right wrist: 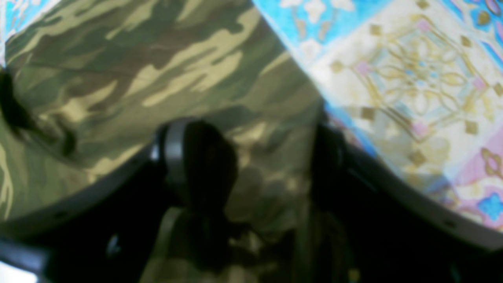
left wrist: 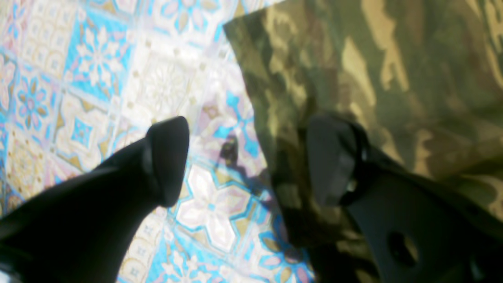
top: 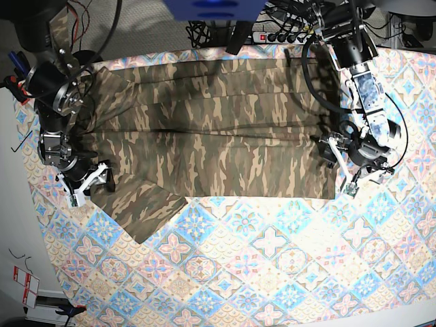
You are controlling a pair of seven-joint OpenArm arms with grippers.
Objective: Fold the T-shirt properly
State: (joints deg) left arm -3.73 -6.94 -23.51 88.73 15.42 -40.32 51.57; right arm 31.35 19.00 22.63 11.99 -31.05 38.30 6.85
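- Across the surface's far half: T-shirt (top: 218, 136), long axis side to side over patterned cloth (top: 272, 272).
- Left end effector (left wrist: 247, 161): open, straddling hem edge.
- Right end effector (right wrist: 271, 165): open, fabric between fingers, grip unclear.

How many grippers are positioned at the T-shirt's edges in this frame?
2. The left gripper sits at the T-shirt's edge on the base view's right, jaws open astride the hem. The right gripper is at the opposite edge by the sleeve, jaws apart with fabric between them.
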